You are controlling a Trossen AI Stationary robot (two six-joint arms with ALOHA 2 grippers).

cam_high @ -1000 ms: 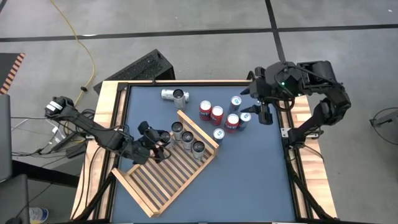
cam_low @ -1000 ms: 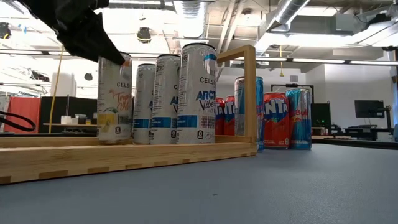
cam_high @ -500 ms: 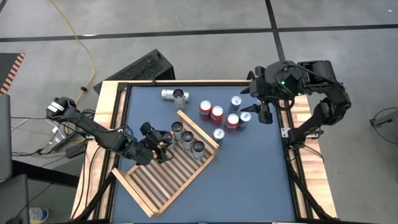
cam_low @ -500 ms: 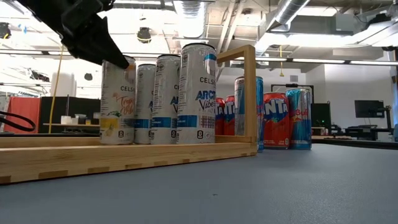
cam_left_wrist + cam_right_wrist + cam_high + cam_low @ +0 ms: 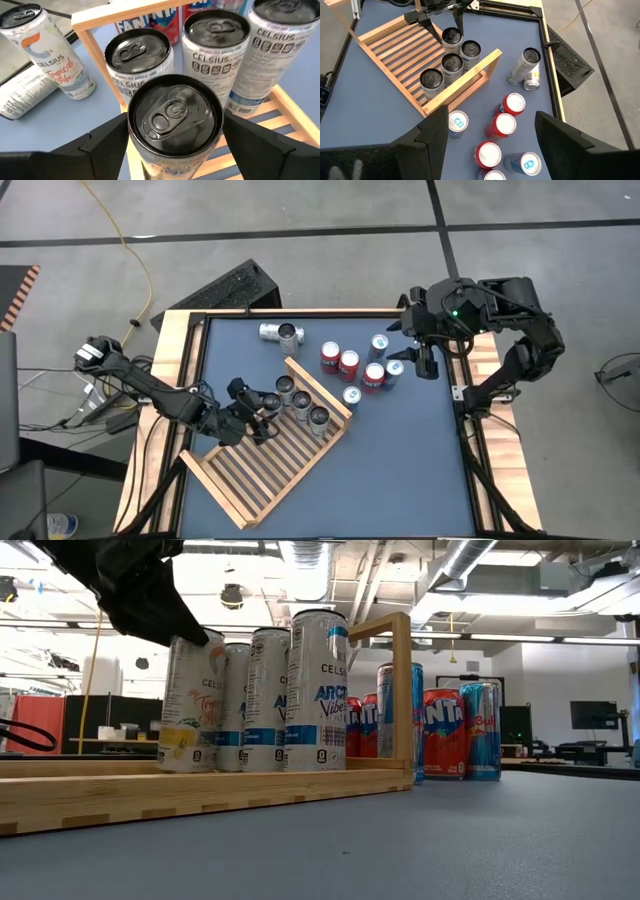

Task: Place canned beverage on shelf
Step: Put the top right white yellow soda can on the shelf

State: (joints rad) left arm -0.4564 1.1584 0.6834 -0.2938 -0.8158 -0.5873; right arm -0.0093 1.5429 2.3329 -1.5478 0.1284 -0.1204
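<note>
The shelf [image 5: 265, 470], a slatted light-wood rack, lies flat and askew on the blue table. Several tall cans stand in a row along its raised frame [image 5: 318, 385]. The end can [image 5: 175, 115], white with a black top, stands on the slats between the fingers of my left gripper [image 5: 255, 412], which are open and close to its sides. In the low view this can [image 5: 190, 700] tilts, its top toward the neighbouring can [image 5: 232, 705]. My right gripper [image 5: 424, 360] hangs open, high over the loose cans. My left gripper comes at the end can slanting down from the table's left side, one finger [image 5: 100, 145] on either side of its upper part. In the low view a dark finger lies at the can's top rim [image 5: 200, 638]; whether it touches I cannot tell.
Red cans [image 5: 340, 360] and blue cans [image 5: 385, 358] stand in a group to the right of the shelf. One white can [image 5: 281, 332] lies on its side near the far edge. A raised wooden border [image 5: 178, 360] runs round the table.
The end can has tipped: its top now leans toward the neighbouring can while its base has stayed on the slats. My left gripper has stayed beside it.
</note>
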